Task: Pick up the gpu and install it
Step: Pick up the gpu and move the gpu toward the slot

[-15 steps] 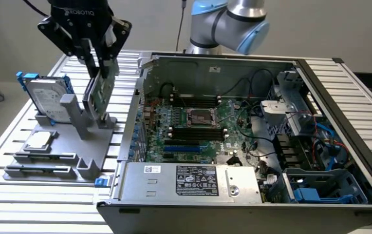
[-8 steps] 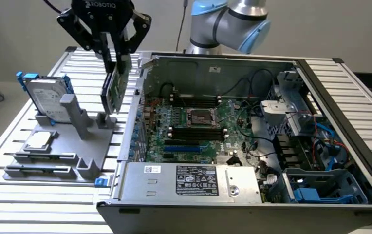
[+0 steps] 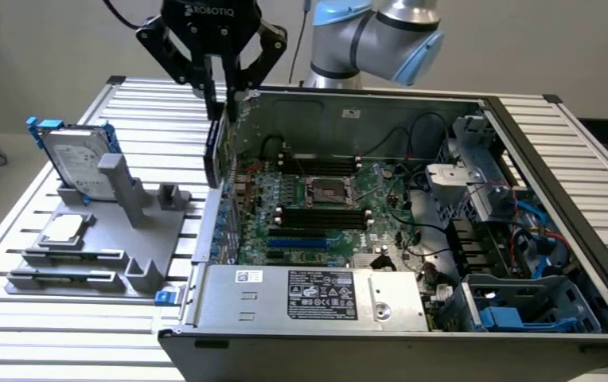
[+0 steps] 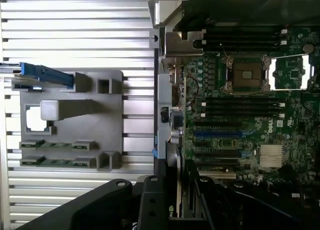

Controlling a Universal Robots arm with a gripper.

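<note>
Slatted aluminium desk (image 3: 145, 103) carries an open dark metal computer case (image 3: 389, 358) with a green motherboard (image 3: 315, 207) inside, and jaws clamped on the thin, dark gpu card (image 3: 217, 151), hanging upright, edge-on, at the case wall on the exterior view's left, beside a grey parts holder (image 3: 123, 231).

gpu (image 3: 217, 151) edge-on, faces hidden, power supply label (image 3: 320, 293) text too small, case (image 3: 389, 358) cut off below

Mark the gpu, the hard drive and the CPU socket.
gpu (image 3: 217, 155), exterior view, middle of its dark upright edge.
hard drive (image 3: 77, 163), exterior view, its silver face.
CPU socket (image 3: 325, 191), exterior view, centre of the socket.
</note>
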